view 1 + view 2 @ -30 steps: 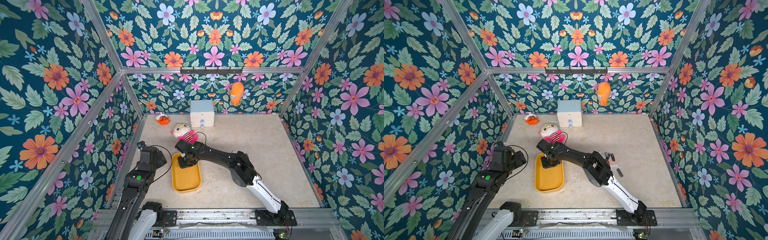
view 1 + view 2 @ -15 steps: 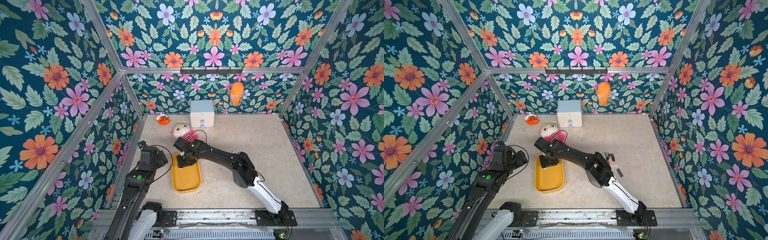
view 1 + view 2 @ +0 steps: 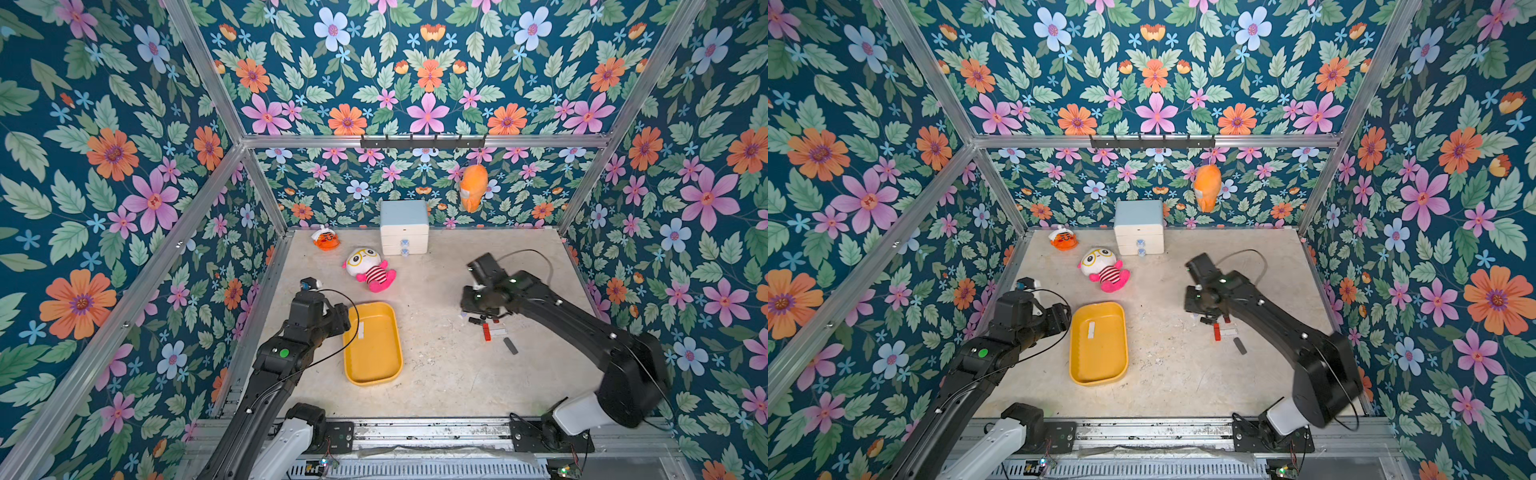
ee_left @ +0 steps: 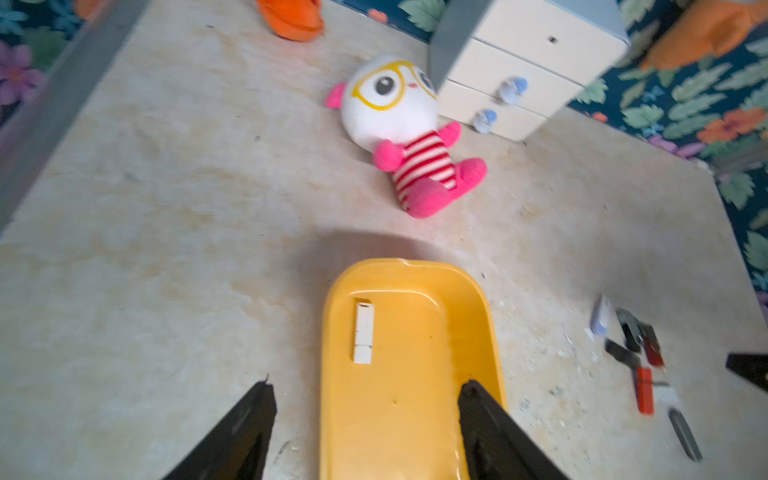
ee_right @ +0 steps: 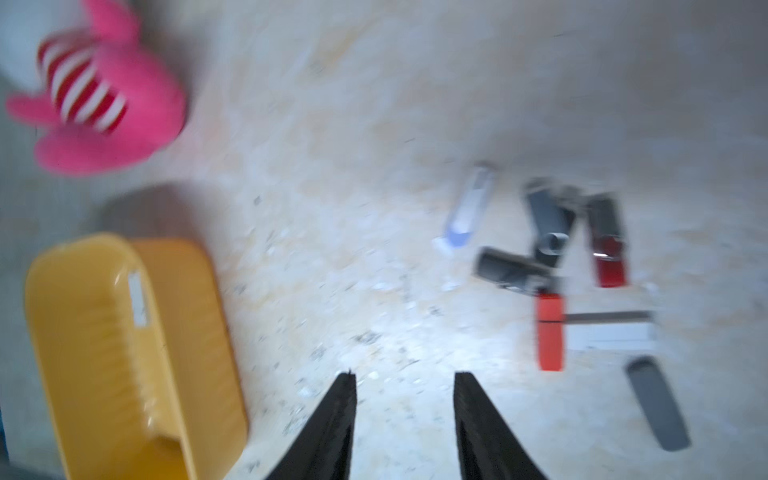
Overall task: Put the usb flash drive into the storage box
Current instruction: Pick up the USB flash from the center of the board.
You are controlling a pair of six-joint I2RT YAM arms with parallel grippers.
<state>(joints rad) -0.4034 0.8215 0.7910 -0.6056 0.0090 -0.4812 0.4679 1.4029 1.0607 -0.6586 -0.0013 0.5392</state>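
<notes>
Left pincer (image 4: 366,384), which we see spread wide and empty, hovers just beside the storage box (image 3: 376,353) on the left arm's side. We show the right pincer (image 5: 404,376) above bare tabletop (image 3: 436,374), its jaws parted with nothing between them. A white usb flash drive (image 3: 360,329) lies flat inside the storage box, close to the wall nearest the left arm. Other drives (image 3: 490,328), red, black, grey and white, lie scattered near the right pincer, well apart from the box.

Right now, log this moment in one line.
white flash drive: in storage box | right gripper: open, empty, near loose drives | left gripper: open
</notes>
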